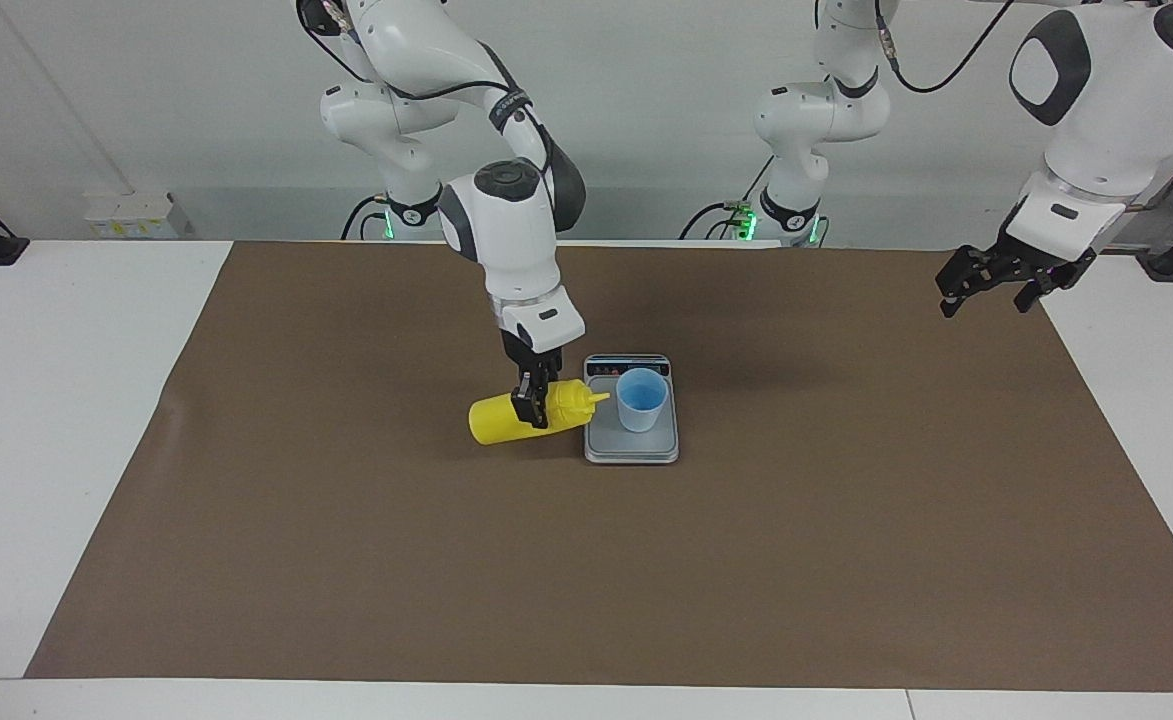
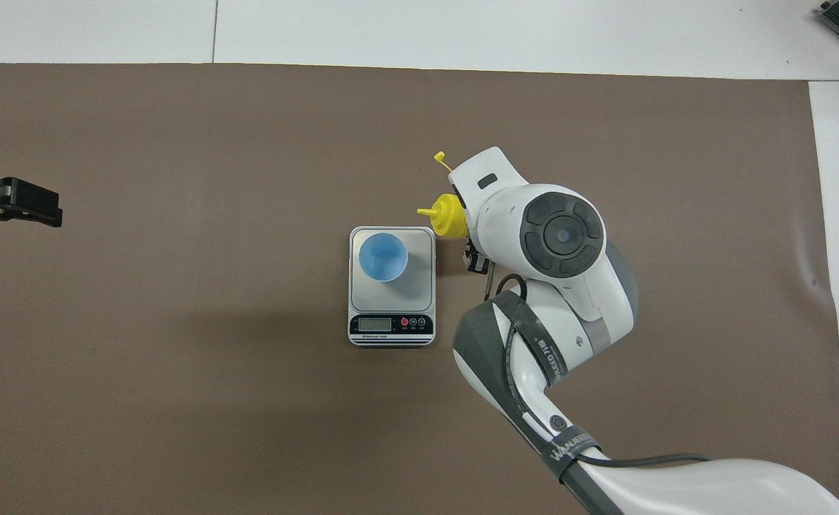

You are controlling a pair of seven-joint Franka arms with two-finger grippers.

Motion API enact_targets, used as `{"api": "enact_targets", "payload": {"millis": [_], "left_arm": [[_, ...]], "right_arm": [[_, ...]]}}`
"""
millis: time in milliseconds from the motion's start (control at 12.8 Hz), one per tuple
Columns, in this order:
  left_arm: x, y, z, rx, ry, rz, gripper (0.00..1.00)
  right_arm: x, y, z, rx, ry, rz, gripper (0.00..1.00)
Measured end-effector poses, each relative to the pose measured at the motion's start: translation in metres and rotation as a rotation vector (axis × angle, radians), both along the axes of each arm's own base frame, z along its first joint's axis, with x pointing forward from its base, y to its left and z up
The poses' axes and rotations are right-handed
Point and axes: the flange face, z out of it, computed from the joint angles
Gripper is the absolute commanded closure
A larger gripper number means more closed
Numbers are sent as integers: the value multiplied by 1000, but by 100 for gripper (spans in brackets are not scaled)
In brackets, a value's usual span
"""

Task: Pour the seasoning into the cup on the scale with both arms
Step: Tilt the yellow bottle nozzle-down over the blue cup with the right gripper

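On the brown mat (image 1: 346,560), a silver-grey scale (image 1: 632,448) carried the light-blue cup (image 1: 641,399) upright on its plate, and the right gripper (image 1: 534,400), clamped on the yellow seasoning bottle (image 1: 506,421), held it almost level just beside the scale, nozzle toward the cup but short of its rim. Left gripper (image 1: 986,286), fingers apart, waited over the mat's edge at the left arm's end. Recommended handling: carry the nozzle over the cup mouth before tipping further, squeeze gently, avoid nudging cup or plate.

White jointed arms (image 1: 506,230), black cables, grey bands
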Motion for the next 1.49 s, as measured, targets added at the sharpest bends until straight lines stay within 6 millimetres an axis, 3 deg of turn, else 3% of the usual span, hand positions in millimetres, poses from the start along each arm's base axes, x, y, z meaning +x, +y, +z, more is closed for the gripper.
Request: {"api": "enact_targets", "payload": {"millis": [782, 1174, 1487], "left_arm": [[0, 0, 0, 0, 0, 0, 0], [0, 0, 0, 0, 0, 0, 0], [0, 0, 0, 0, 0, 0, 0]], "right_arm": [[-27, 46, -29, -246, -48, 183, 69], [-29, 48, -35, -288, -58, 207, 77], [-37, 59, -35, -325, -58, 238, 77]]}}
